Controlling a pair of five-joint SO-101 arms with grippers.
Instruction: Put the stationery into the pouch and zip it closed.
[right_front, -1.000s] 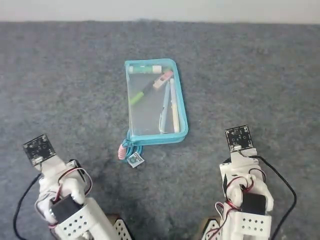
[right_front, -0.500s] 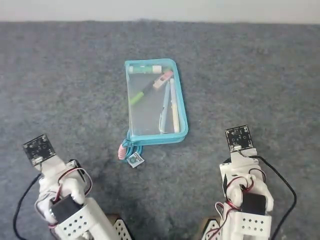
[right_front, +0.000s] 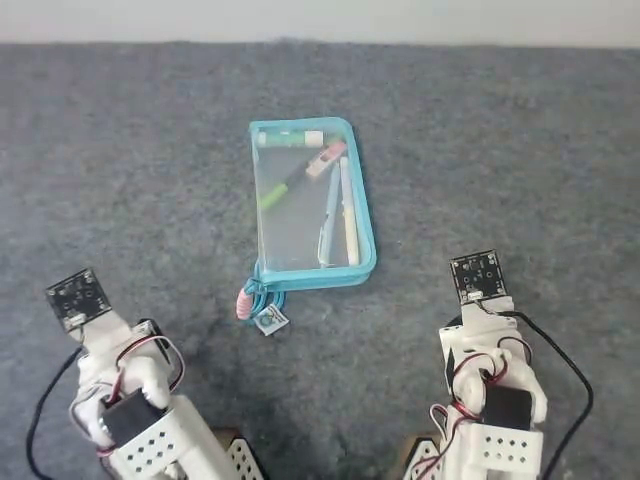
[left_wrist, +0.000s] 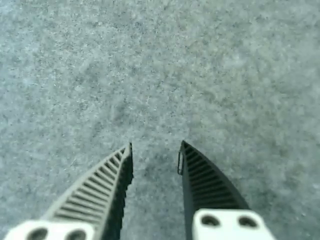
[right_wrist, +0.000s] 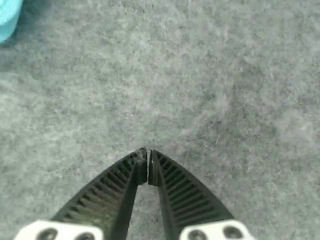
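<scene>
A clear pouch (right_front: 312, 203) with a turquoise zip border lies flat in the middle of the grey carpet. Inside it I see several pens and markers, among them a green one, a pink one and a pale blue one. Its zip pull with a coiled charm and small tag (right_front: 262, 308) rests at the near left corner. My left gripper (left_wrist: 155, 146) hovers over bare carpet, open, with nothing between its fingers. My right gripper (right_wrist: 148, 152) is shut and empty above bare carpet, with a corner of the pouch (right_wrist: 7, 19) just visible farther off.
Both arms sit folded back at the near edge, the left arm (right_front: 125, 390) and the right arm (right_front: 490, 385), well apart from the pouch. Grey carpet (right_front: 500, 150) stretches to a pale wall at the far side.
</scene>
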